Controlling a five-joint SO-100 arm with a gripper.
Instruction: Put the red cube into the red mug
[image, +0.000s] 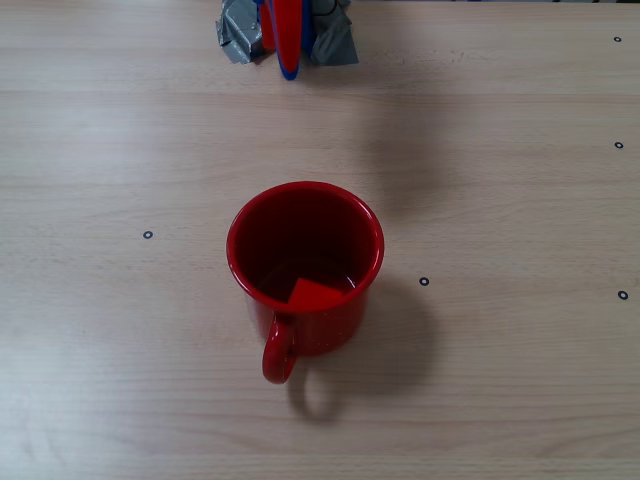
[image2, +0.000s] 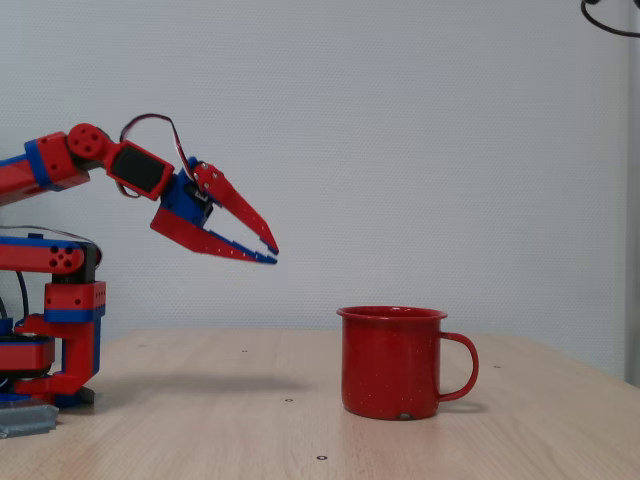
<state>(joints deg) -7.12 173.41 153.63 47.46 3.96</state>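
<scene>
Nearest, the red mug (image: 305, 268) stands upright on the desk (image: 500, 400), the red cube (image: 318, 293) already inside it; the hand (image2: 268, 248) hangs raised at left, empty, fingers slightly spread, evidently clear after release.

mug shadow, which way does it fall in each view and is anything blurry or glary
In the overhead fixed view the red mug throws a soft shadow to the right and below on the table, and the red cube inside stays clearly lit. In the side fixed view the mug's shadow is faint, the end effector is sharp, and the glossy mug shows only mild sheen.
</scene>
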